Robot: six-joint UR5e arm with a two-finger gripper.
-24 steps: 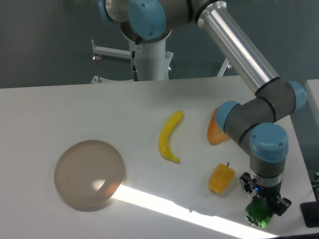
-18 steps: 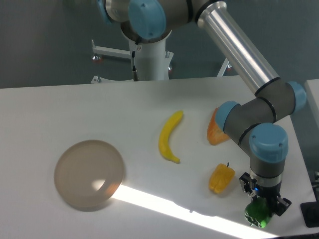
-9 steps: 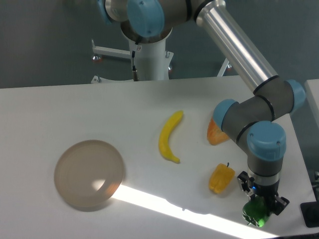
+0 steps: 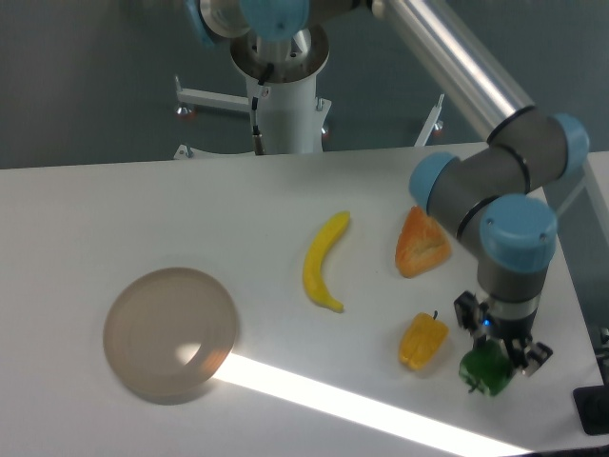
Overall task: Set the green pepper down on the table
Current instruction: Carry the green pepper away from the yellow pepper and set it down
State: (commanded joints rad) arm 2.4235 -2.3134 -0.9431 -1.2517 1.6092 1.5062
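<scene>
The green pepper (image 4: 487, 370) is a small glossy dark-green lump at the right front of the white table (image 4: 143, 209). My gripper (image 4: 496, 354) points down over it, its fingers shut on the green pepper's upper part. The pepper appears to hang well above the tabletop, to the right of the yellow pepper. Its underside and the fingertips are hard to make out.
A yellow pepper (image 4: 422, 341) lies just left of the gripper. An orange wedge-shaped piece (image 4: 420, 244) lies behind it, and a banana (image 4: 322, 260) sits mid-table. A round translucent brownish dish (image 4: 170, 332) is at the front left. A dark object (image 4: 592, 409) sits at the right edge.
The arm has risen and drawn back from the front edge, carrying the green pepper up and slightly away. The orange piece, once partly hidden by the arm, now shows fully.
</scene>
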